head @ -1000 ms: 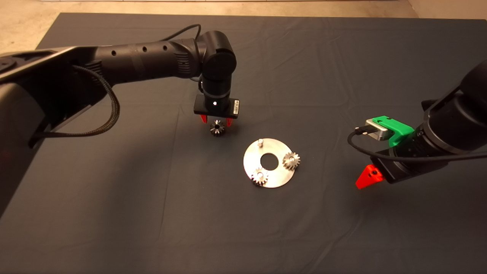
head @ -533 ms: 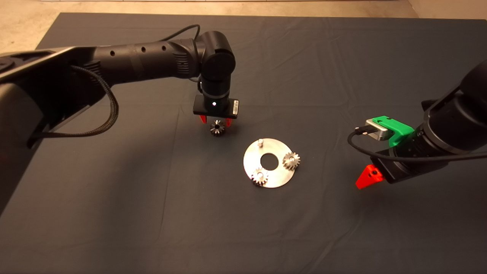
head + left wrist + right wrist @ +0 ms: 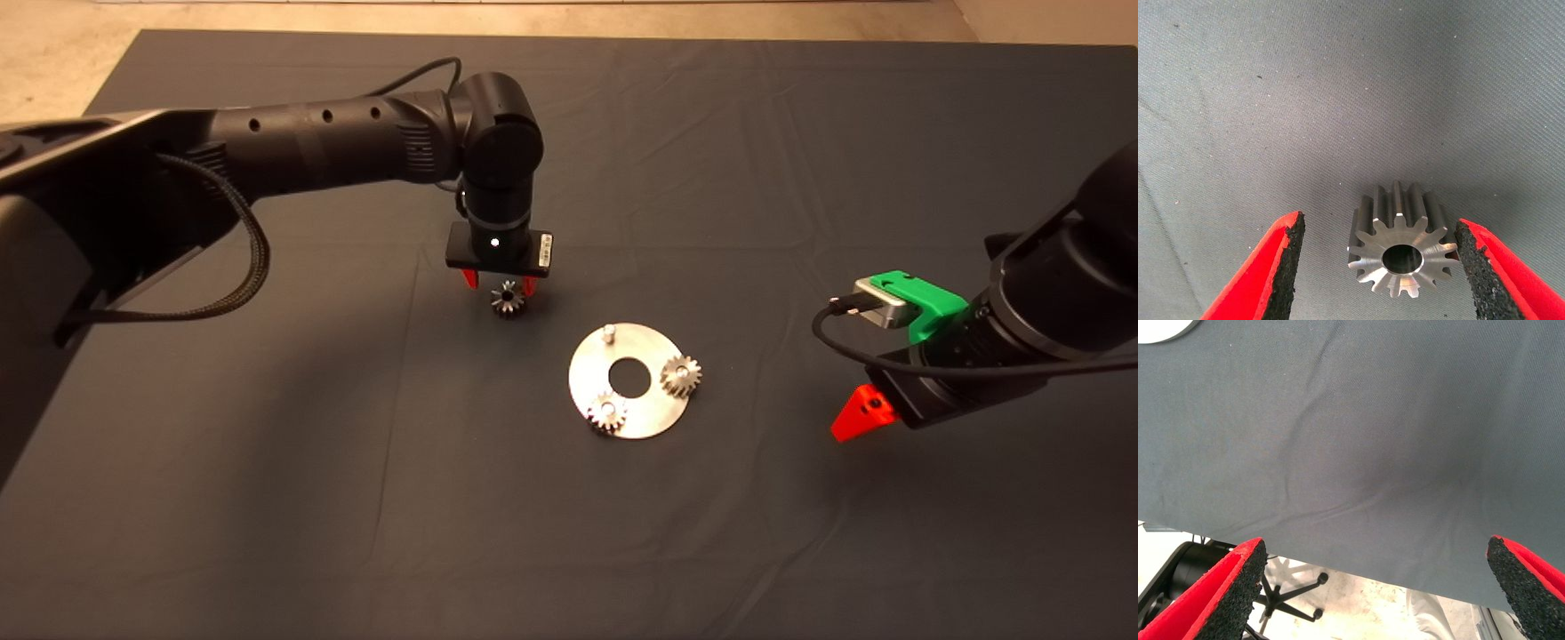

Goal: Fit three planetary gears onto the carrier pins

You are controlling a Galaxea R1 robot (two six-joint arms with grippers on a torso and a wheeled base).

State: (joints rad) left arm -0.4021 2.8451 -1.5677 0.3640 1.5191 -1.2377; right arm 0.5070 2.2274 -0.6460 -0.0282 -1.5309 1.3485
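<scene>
A round silver disc [image 3: 642,411] lies mid-mat with three carrier pins. Two planetary gears sit on pins: one at the disc's right [image 3: 681,375], one at its near left [image 3: 608,412]. The far pin [image 3: 609,334] stands bare. A third gear [image 3: 508,300] [image 3: 1400,250] rests on the mat up-left of the disc. My left gripper [image 3: 497,284] [image 3: 1379,257] hovers over it, open, with the gear between its fingers and nearer one pad [image 3: 1475,273]. My right gripper [image 3: 1381,587] stands open over the mat to the right of the disc.
The dark mat [image 3: 356,498] has soft creases. Its far edge [image 3: 533,36] meets a pale floor. In the right wrist view the mat's edge shows, with a black chair base [image 3: 1281,593] on the floor beyond it.
My left gripper has drifted slightly toward the far left, staying over the loose gear. The gear, disc and right arm have not moved.
</scene>
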